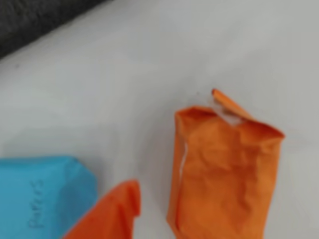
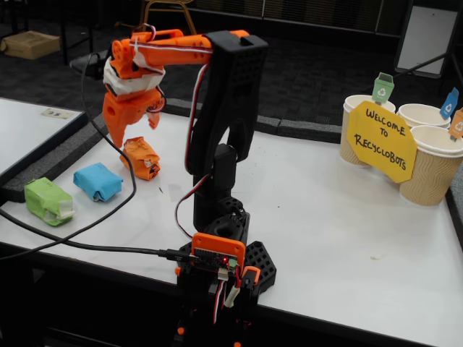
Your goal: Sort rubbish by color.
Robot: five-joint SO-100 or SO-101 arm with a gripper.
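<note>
The orange lump (image 2: pixel 142 157) lies on the white table (image 2: pixel 325 217), with the light blue lump (image 2: pixel 98 181) to its left and the light green lump (image 2: pixel 48 201) further left near the edge. My gripper (image 2: pixel 137 134) hangs just above the orange lump, open and empty. In the wrist view the orange lump (image 1: pixel 224 174) fills the lower right, the blue lump (image 1: pixel 42 199) sits at the lower left, and one orange fingertip (image 1: pixel 112 211) shows between them. The green lump is out of the wrist view.
Three beige paper cups (image 2: pixel 434 170) with coloured tags stand at the far right behind a yellow sign (image 2: pixel 381 141). A black cable (image 2: pixel 87 231) runs across the table's front left. A dark gap (image 2: pixel 43 163) separates this table from another at the left.
</note>
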